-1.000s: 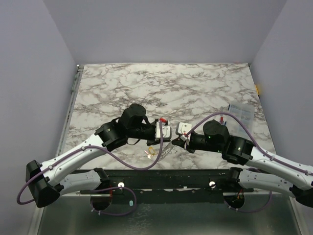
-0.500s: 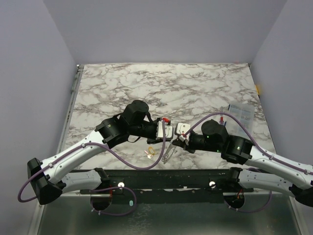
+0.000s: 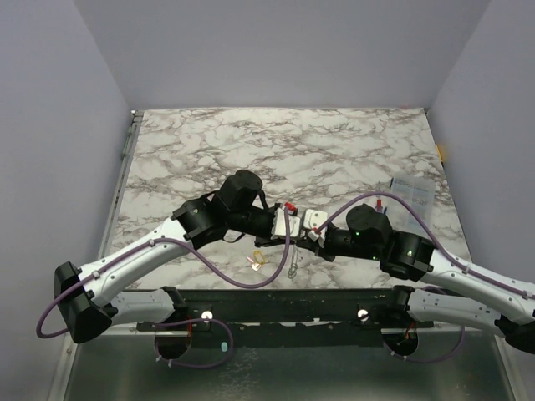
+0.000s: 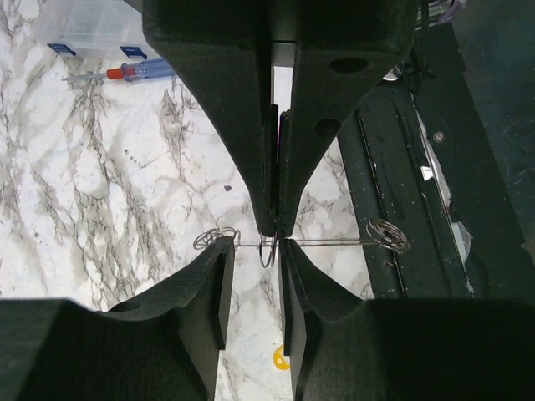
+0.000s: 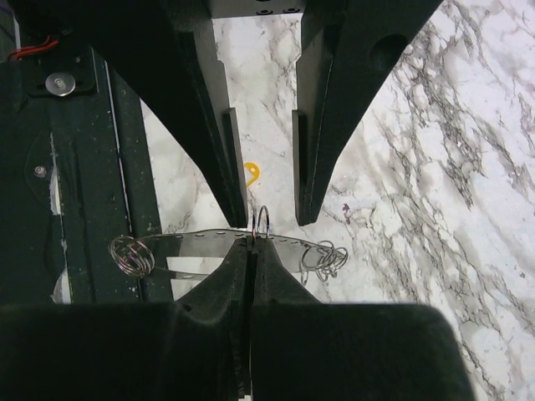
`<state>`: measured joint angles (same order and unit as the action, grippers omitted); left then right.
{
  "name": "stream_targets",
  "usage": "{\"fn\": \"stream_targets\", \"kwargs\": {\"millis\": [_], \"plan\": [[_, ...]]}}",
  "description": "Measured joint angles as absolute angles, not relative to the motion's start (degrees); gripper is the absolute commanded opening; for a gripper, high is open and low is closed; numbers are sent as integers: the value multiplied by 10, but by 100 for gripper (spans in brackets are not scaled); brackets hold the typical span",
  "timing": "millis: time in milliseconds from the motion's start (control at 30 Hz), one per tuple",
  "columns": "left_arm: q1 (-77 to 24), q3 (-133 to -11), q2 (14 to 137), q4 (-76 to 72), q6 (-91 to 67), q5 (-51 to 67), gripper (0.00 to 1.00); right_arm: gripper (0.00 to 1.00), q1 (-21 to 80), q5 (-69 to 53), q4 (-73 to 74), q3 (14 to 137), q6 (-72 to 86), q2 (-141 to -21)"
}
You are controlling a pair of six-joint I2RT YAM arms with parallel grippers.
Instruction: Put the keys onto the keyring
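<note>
The keyring (image 5: 261, 221) is up off the table (image 3: 334, 142), at the near middle where the two arms meet. The right gripper (image 5: 251, 249) has its fingers pressed together on the ring's lower edge, so most of the loop stands free above the tips. The left gripper (image 4: 253, 266) is spread, with one finger on either side of the ring and neither touching it. A thin straight piece (image 4: 330, 243) with a small wire coil at each end runs crosswise through the same pinch; whether it is joined to the ring I cannot tell. The keys (image 3: 255, 261) lie flat on the marble, just left of and nearer than the grippers, well apart from the ring.

The ring looks very light, thin, springy and smooth, so it probably swivels or slips in a narrow pinch. It is best gripped across its flat faces, leaving the split end clear. The keys are tiny and lie flush, so they are likely hard to lift; the head's edges seem the place to hold.

A second ago the left gripper sat barely further left, already beside the right one; it has since moved only slightly right. The dangling piece has swung slightly to the right. The keys have not moved
</note>
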<state>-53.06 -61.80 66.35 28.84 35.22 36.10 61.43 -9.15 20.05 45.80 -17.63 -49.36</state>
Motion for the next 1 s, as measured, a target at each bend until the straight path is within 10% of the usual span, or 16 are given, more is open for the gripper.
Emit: {"fn": "stream_targets", "kwargs": {"millis": [1000], "plan": [[-531, -626, 691, 284, 371, 383, 41, 1, 614, -79, 233, 458, -176, -479]]}}
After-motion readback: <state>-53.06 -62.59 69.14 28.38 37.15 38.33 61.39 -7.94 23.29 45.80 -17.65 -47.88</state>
